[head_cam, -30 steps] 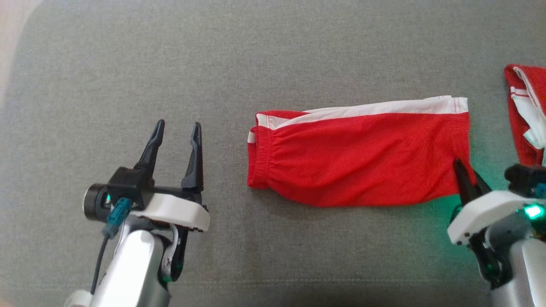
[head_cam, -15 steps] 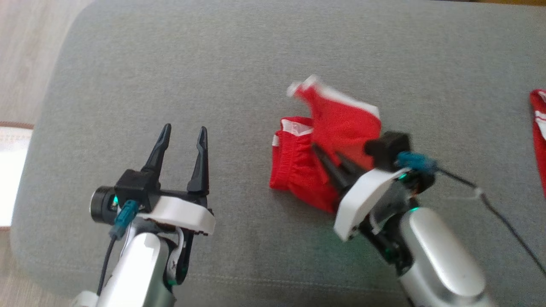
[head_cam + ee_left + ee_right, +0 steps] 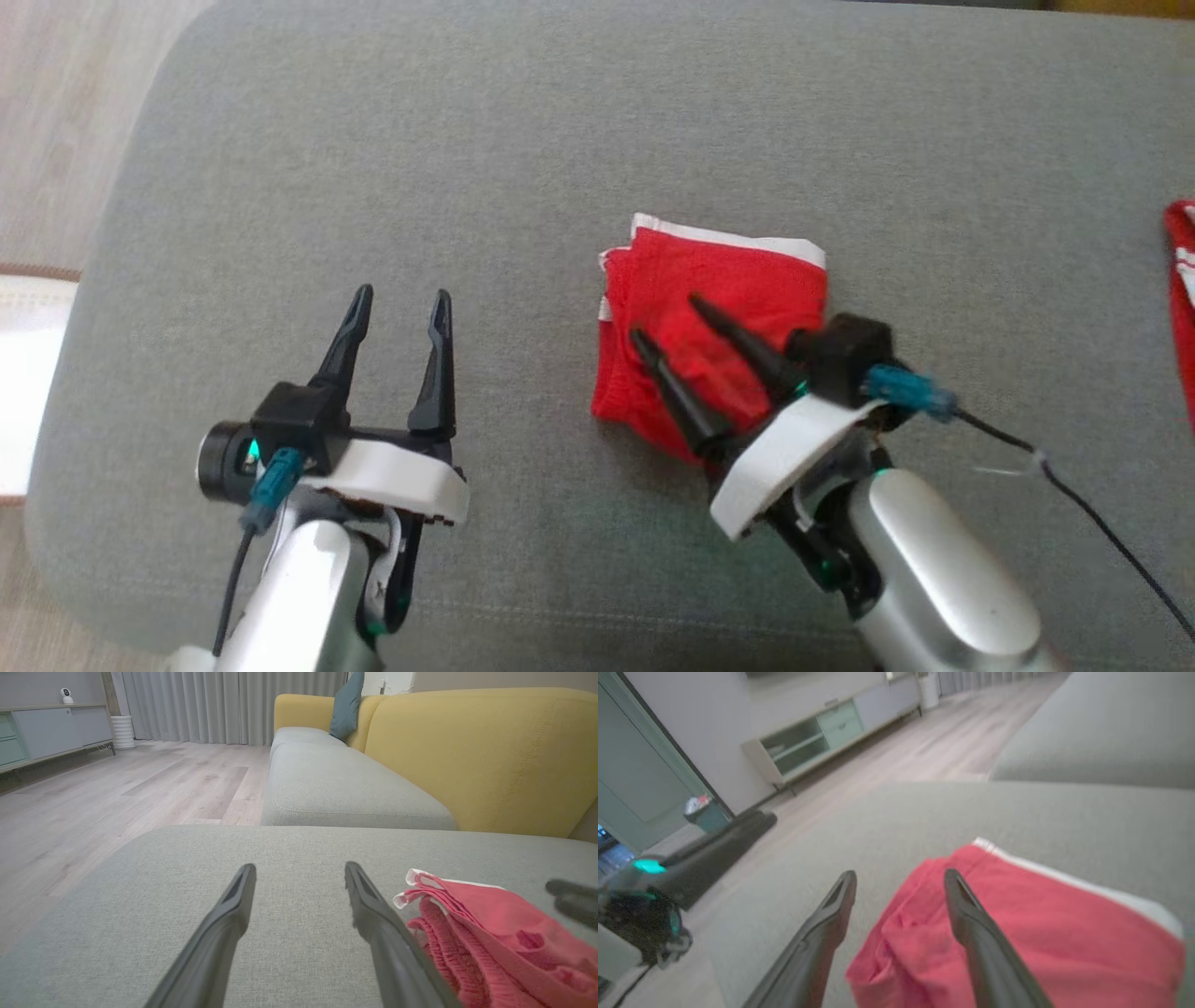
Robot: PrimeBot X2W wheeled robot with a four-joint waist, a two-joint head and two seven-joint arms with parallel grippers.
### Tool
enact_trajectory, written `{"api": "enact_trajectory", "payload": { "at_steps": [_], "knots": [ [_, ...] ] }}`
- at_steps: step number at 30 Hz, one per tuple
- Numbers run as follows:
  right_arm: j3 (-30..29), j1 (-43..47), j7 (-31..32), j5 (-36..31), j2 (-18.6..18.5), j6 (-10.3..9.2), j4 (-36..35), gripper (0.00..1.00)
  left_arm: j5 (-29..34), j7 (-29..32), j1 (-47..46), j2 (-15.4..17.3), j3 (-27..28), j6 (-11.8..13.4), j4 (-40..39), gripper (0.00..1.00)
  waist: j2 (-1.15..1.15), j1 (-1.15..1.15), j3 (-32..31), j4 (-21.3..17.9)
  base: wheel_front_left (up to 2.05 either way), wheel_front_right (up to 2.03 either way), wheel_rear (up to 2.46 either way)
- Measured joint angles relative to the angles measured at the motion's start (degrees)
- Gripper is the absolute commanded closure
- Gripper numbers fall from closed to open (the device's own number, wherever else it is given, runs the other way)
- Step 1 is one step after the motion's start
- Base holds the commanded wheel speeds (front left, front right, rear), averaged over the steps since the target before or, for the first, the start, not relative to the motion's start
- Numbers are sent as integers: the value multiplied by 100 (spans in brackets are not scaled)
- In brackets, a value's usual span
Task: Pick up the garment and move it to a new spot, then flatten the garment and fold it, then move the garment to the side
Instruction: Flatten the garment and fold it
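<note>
Since a second ago the red garment has gone from a long flat strip to a doubled-over square, and the right gripper has swung in over it — fingers now parted, the cloth let go. Everything rests on the grey seat cushion, whose right side runs off the frame. The garment lies near the cushion's middle, its lower right corner hidden under the right gripper. The left gripper hovers well to its left, spread wide and empty. A second red cloth is cropped at the right edge (a sliver shows). In the right wrist view a small bin holds something pale — too blurred to name.
</note>
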Motion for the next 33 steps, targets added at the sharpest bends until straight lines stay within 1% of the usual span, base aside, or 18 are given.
{"api": "enact_trajectory", "payload": {
  "at_steps": [3,6,9,10,11,14,16,18,21,28,33],
  "knots": [
    [-265,3,-401,-115,-19,0,-322,0,0,0,34,13,48,7,0,0,0,0,-50,-109,0,0,0],
    [-915,65,-635,-298,-73,0,-641,0,0,1,133,46,80,42,1,0,0,0,-108,-233,0,0,0],
    [-1729,350,-715,-521,-229,0,-904,0,0,1,206,89,96,57,-3,0,0,0,-161,-370,0,0,0],
    [-2246,636,-716,-643,-311,0,-1040,0,0,1,216,122,100,83,-9,0,0,0,-194,-461,0,0,0],
    [-2246,636,-716,-643,-311,0,-1040,0,0,1,216,122,100,83,-9,0,0,0,-194,-461,0,0,0],
    [-2838,1082,-677,-775,-369,0,-1221,0,0,7,220,197,120,105,-32,0,0,0,-233,-596,0,0,0],
    [-3063,1335,-606,-820,-369,0,-1333,0,-1,15,235,224,130,116,-63,0,0,0,-252,-673,0,0,0],
    [-3183,1531,-565,-858,-367,0,-1437,0,-1,58,261,233,130,131,-104,0,0,0,-259,-733,0,0,0],
    [-3208,1681,-500,-861,-331,0,-1578,0,-1,94,329,254,130,148,-151,0,0,0,-250,-786,0,0,0],
    [-3187,1720,-456,-861,-208,0,-1689,0,-53,135,341,311,133,200,-219,0,0,0,-231,-817,0,0,0],
    [-3181,1720,-424,-861,-204,0,-1703,0,-53,157,341,334,132,207,-244,0,0,0,-222,-789,0,0,0]
  ]
}}
